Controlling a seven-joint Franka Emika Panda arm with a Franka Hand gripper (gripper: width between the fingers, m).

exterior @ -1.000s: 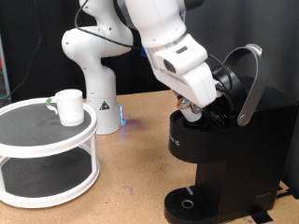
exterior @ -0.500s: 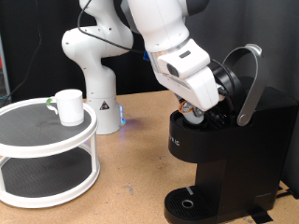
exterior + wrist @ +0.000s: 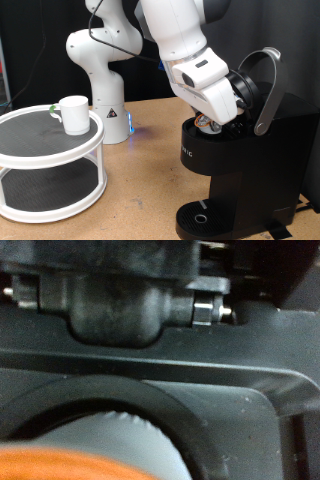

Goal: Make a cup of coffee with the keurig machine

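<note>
The exterior view looks down at an angle across the table (image 3: 140, 190) at the keurig machine (image 3: 240, 170). The wrist view, very close and blurred, shares its pod chamber (image 3: 160, 430).

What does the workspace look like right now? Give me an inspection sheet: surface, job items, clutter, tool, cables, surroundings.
Surface: brown tabletop, bare around the machine.
Cup: white mug upright on the top tier of the round white two-tier stand, at the exterior view's left, apart from the arm.
Keurig machine: lid handle raised, brew chamber open; drip tray has no cup on it.
Clutter: nothing seen.
Tool: down at the open brew chamber; holding a coffee pod.
Cables: a dark cable along the arm, another hanging at the left.
Surroundings: black backdrop; blue light at the arm base.
</note>
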